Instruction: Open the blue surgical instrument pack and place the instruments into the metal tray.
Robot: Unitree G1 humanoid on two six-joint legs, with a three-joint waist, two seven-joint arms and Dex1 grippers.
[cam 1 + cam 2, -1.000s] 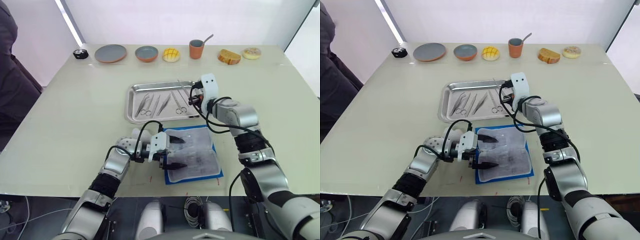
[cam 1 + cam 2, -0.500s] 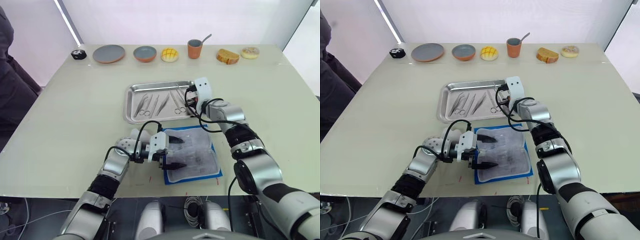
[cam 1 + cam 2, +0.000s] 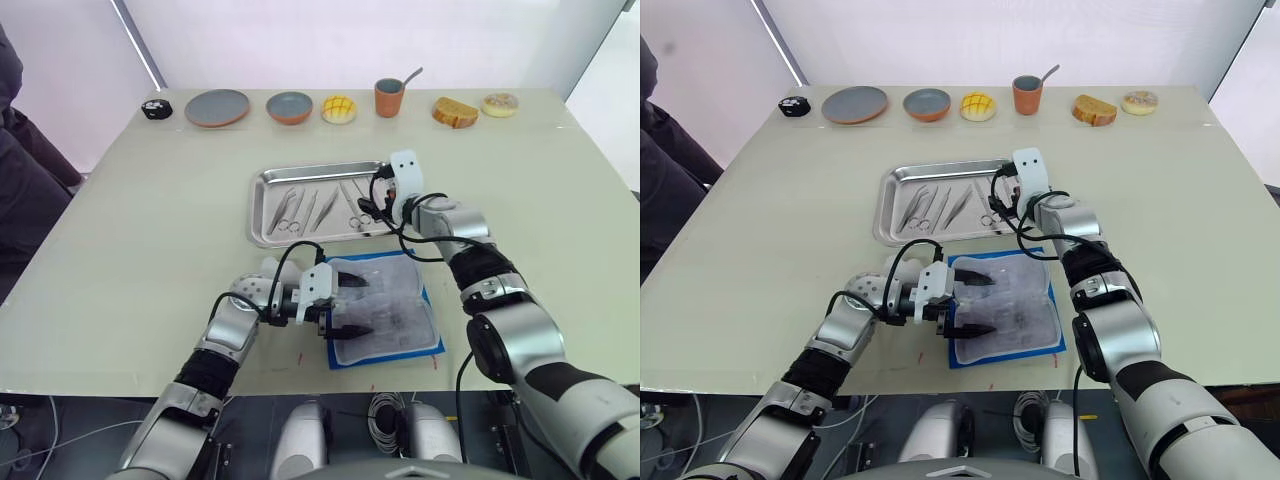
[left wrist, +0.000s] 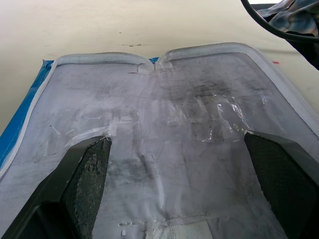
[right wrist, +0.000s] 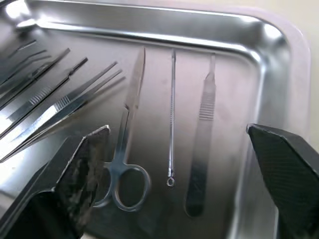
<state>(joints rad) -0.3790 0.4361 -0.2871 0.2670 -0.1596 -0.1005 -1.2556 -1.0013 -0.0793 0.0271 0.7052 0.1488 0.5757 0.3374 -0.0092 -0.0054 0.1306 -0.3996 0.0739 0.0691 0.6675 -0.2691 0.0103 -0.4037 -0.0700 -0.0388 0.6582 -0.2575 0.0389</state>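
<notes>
The metal tray (image 3: pixel 258 215) lies mid-table with several slim silver instruments (image 3: pixel 315 208) in it. In the right wrist view, scissors (image 5: pixel 124 149), a thin probe (image 5: pixel 172 119), a flat handle (image 5: pixel 202 144) and tweezers (image 5: pixel 60 107) rest on the tray floor. My right gripper (image 3: pixel 375 198) hovers over the tray's right end, open (image 5: pixel 177 132) and holding nothing. The blue surgical instrument pack (image 3: pixel 400 300) lies in front of the tray with its clear inner face (image 4: pixel 174 99) up. My left gripper (image 3: pixel 352 305) sits over the pack's left part, open (image 4: pixel 175 138), one finger to each side.
Along the far edge stand a grey plate (image 3: pixel 220 106), a bowl (image 3: pixel 292 106), a yellow bun (image 3: pixel 341 109), an orange cup with a spoon (image 3: pixel 391 97), a bread slice (image 3: pixel 458 113) and a doughnut (image 3: pixel 502 104). A person's dark sleeve (image 3: pixel 25 150) is at the left.
My right gripper has gone from shut to open over the tray's right end, after shifting slightly left and lower. The left arm and the pack have not moved.
</notes>
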